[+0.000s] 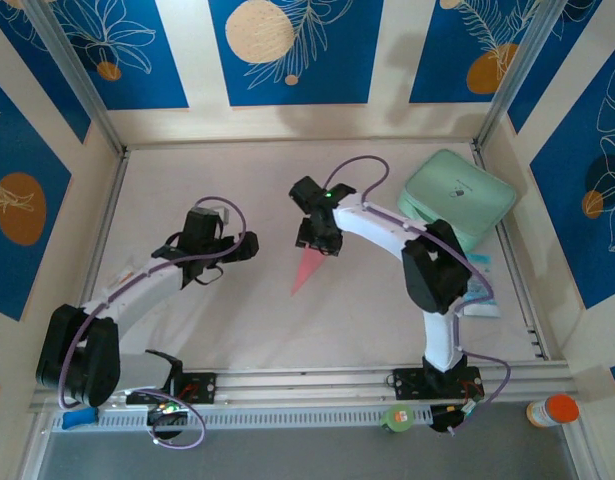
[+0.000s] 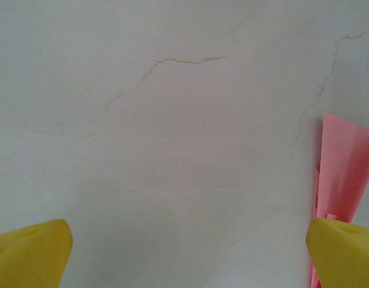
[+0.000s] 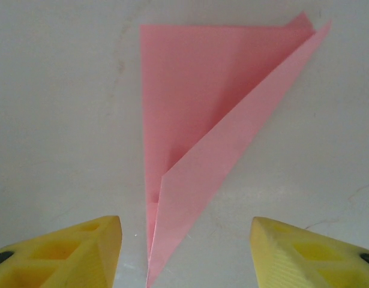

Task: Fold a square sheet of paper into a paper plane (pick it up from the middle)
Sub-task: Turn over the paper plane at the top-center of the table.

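- The paper plane (image 1: 309, 270) lies flat on the table (image 1: 237, 330) near its middle, a salmon-pink folded dart. Its sharp tip points toward the near left, and its wider end is tucked under the right gripper.
- In the right wrist view the plane (image 3: 214, 138) shows one folded flap lying over the other along a slanted crease. Its narrow end runs down between the two yellow fingers (image 3: 82, 246).
- The right gripper (image 1: 317, 238) hangs directly over the plane's wide end. Its jaws stand partly apart, and neither finger presses the paper.
- The left gripper (image 1: 212, 240) is over bare table to the left of the plane, well apart from the other arm. Its jaws are spread wide and hold nothing.
- In the left wrist view the pink paper (image 2: 343, 174) shows at the right edge, just beside the right-hand yellow finger (image 2: 343, 252).
- A mint-green rounded pad (image 1: 457, 195) sits at the far right corner of the table.
- A small white-and-blue packet (image 1: 482, 292) lies nearer than the pad, along the right edge.
- An orange-capped bottle (image 1: 553, 410) stands off the table at the near right.
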`<move>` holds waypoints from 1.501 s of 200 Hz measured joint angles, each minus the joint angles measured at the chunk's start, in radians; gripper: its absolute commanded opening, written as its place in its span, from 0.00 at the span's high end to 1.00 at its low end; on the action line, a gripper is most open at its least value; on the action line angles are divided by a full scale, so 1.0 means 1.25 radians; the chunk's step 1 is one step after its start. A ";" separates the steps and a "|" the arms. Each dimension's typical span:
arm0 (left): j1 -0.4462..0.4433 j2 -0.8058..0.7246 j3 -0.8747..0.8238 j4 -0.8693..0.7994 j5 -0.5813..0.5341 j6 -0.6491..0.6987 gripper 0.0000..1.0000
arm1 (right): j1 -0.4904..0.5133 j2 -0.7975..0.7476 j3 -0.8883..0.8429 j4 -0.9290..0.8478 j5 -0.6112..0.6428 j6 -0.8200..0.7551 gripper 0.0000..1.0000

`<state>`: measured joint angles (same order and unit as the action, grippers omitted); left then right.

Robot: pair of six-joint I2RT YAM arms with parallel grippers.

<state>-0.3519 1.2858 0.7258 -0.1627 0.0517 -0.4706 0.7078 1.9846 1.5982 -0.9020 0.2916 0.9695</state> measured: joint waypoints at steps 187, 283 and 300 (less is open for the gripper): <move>0.009 0.042 -0.031 0.041 0.042 -0.003 0.01 | 0.011 0.124 0.099 -0.154 0.068 0.172 0.92; 0.066 -0.014 -0.052 0.069 0.110 -0.106 0.00 | -0.027 -0.068 -0.099 0.219 -0.137 -0.091 1.00; 0.073 -0.027 -0.068 0.080 0.124 -0.126 0.00 | -0.027 -0.091 -0.138 0.314 -0.215 -0.124 1.00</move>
<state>-0.2611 1.2518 0.6403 -0.0624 0.2066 -0.6281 0.6739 1.8709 1.4254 -0.5098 0.0231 0.8143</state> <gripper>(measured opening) 0.994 0.042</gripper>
